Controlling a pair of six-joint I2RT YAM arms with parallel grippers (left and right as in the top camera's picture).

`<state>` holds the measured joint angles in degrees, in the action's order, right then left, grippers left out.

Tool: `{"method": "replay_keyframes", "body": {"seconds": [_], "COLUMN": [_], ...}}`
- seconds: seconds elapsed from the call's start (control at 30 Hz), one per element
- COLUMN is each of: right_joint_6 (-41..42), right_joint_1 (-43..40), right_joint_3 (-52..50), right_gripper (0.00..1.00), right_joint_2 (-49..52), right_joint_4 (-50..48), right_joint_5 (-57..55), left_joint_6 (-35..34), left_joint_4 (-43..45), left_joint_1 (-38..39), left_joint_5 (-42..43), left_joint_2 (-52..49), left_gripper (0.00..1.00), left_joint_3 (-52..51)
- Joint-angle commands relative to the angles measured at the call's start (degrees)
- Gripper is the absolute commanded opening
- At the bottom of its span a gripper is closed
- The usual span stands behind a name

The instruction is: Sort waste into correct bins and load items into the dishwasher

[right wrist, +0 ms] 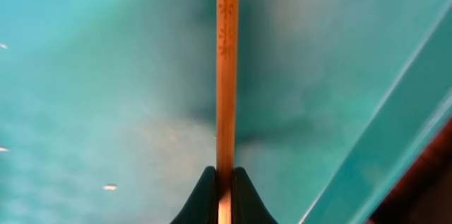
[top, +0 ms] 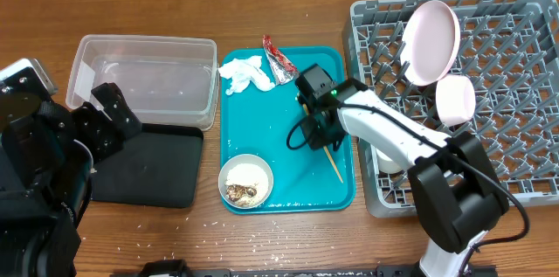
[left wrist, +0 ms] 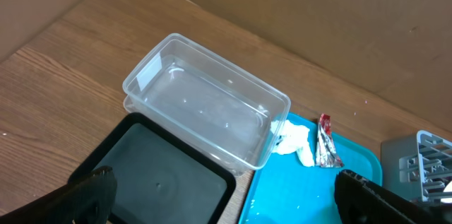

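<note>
Our left gripper (left wrist: 224, 194) hangs with fingers spread wide, empty, above the clear tub (top: 144, 72) and black tray (top: 153, 172). On the teal tray (top: 262, 128) lie a tissue (top: 244, 74), a wrapper (top: 278, 63) and a bowl (top: 245, 181) of scraps. Our right gripper (right wrist: 224, 185) pinches a chopstick (right wrist: 227, 75) there. The plate (top: 431, 41) and the pink bowl (top: 455, 100) stand in the rack (top: 515, 137).

Soft, even light throughout, with faint shadows. The right wrist view is blurred at close range: only the chopstick (right wrist: 227, 75) looks sharp, and a dark shadow smudges the teal tray (right wrist: 106, 75).
</note>
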<state>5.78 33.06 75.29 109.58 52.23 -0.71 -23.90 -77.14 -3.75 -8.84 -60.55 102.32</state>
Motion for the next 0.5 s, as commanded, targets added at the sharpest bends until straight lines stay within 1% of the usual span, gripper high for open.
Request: {"method": "replay_keyframes", "body": {"seconds": [0.0,0.1,0.2,0.23,0.33,0.4,0.47], "right_joint_6": [4.90,4.94,4.09,2.89,-2.25,-4.76,-5.42], "right_joint_1": [-0.70,-2.78,-6.62,-7.76,-12.00,-14.49,-16.44], "right_joint_3": [8.83,13.79,16.31,16.35,15.89,15.39,14.58], "right_gripper": [0.04,0.04,0.04,0.04,0.04,0.04,0.04], "right_joint_2": [-5.97,-8.02,-8.87,-8.87,-8.02,-6.73,-5.31], "right_joint_4": [2.47,4.07,3.08,2.29,0.33,-0.35,-0.90], "right_joint_5": [-5.49,-11.30,-17.38,-17.73,-15.72,-11.87,-8.98], "left_joint_6": [-0.74,-0.74,-0.74,-0.74,-0.74,-0.74,-0.74], "left_joint_4": [0.20,0.20,0.20,0.20,0.20,0.20,0.20], "left_joint_1": [0.35,0.35,0.35,0.35,0.35,0.35,0.35], "left_joint_5": [-0.59,-0.59,-0.59,-0.59,-0.59,-0.59,-0.59], "left_joint_2": [-0.17,-0.17,-0.17,-0.17,-0.17,-0.17,-0.17], "left_gripper": [1.00,1.00,1.00,1.00,1.00,1.00,1.00], "left_joint_3": [0.68,0.68,0.68,0.70,0.68,0.68,0.68]}}
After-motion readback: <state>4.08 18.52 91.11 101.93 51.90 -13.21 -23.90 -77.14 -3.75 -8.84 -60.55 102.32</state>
